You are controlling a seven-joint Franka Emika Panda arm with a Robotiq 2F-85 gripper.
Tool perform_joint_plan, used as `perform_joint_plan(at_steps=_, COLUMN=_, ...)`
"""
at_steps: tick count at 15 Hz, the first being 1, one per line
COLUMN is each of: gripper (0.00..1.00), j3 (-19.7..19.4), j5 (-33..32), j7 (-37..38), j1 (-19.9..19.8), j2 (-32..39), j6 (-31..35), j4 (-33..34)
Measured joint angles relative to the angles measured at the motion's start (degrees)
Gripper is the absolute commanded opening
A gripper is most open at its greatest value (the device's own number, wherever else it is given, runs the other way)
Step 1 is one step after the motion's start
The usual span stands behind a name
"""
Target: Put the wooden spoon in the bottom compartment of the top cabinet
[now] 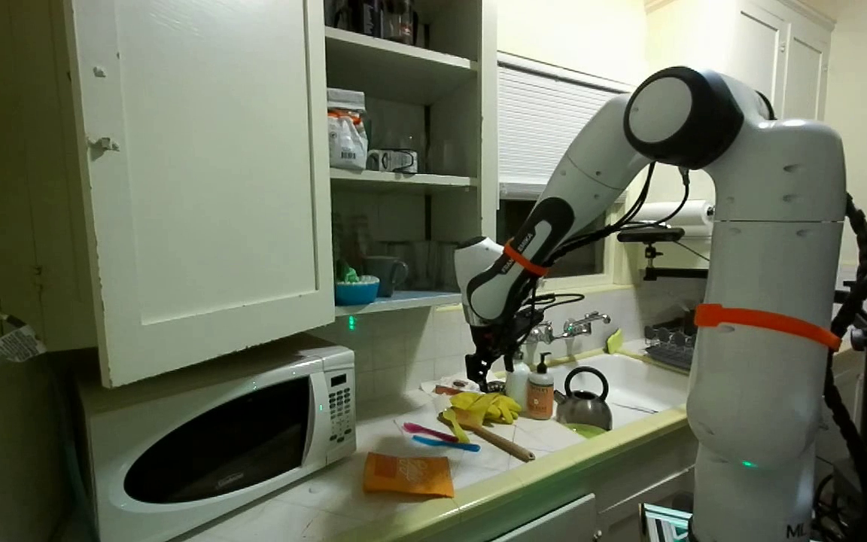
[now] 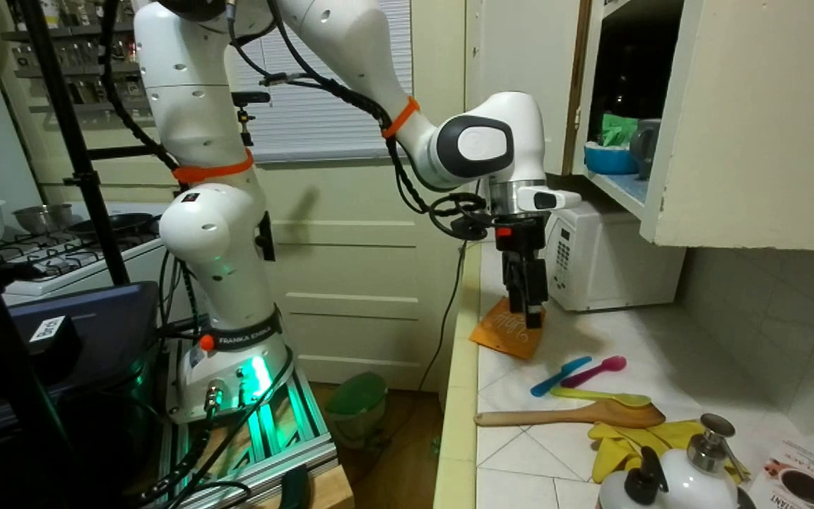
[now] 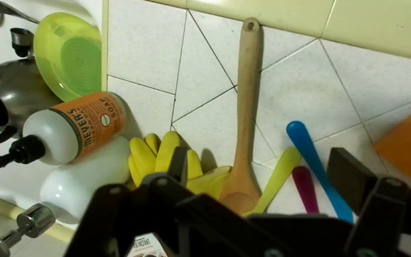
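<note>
The wooden spoon [image 1: 506, 443] lies flat on the tiled counter in both exterior views [image 2: 548, 416]. In the wrist view its handle [image 3: 247, 107] runs upward, and its bowl lies partly on the yellow glove. My gripper [image 3: 264, 169] is open and empty above the counter, with the spoon's bowl end in the picture between the fingers. It points down in both exterior views [image 1: 479, 376] [image 2: 527, 314]. The top cabinet [image 1: 223, 165] stands with its panelled door swung open. Its bottom compartment [image 1: 422, 299] holds a blue bowl, a grey mug and glasses; it also shows in an exterior view [image 2: 624, 192].
Blue [image 3: 305, 142], magenta [image 3: 305, 185] and light-green [image 3: 280, 171] small spoons lie beside the wooden spoon. Yellow gloves [image 1: 497, 406], soap bottles [image 1: 540, 395] and a kettle [image 1: 584, 410] stand toward the sink. An orange pad [image 1: 408, 476] and a microwave [image 1: 223, 444] are under the open door.
</note>
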Motion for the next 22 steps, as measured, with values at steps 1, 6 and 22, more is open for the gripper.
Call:
perform_joint_plan(at_steps=1, gripper=1.0, j3=0.02, j5=0.0, j7=0.32, j1=0.01, j2=0.86, j6=0.0, j4=0.7)
perform_joint_plan(at_steps=6, gripper=1.0, j3=-1.51, j5=2.14, j7=3.08, j1=0.62, j2=1.45, j6=1.88, j4=1.13)
perform_joint_plan(at_steps=22, gripper=1.0, j3=-2.75, j5=32.2, j7=-24.16, j1=-2.59, j2=18.43, j6=16.81, j4=3.94)
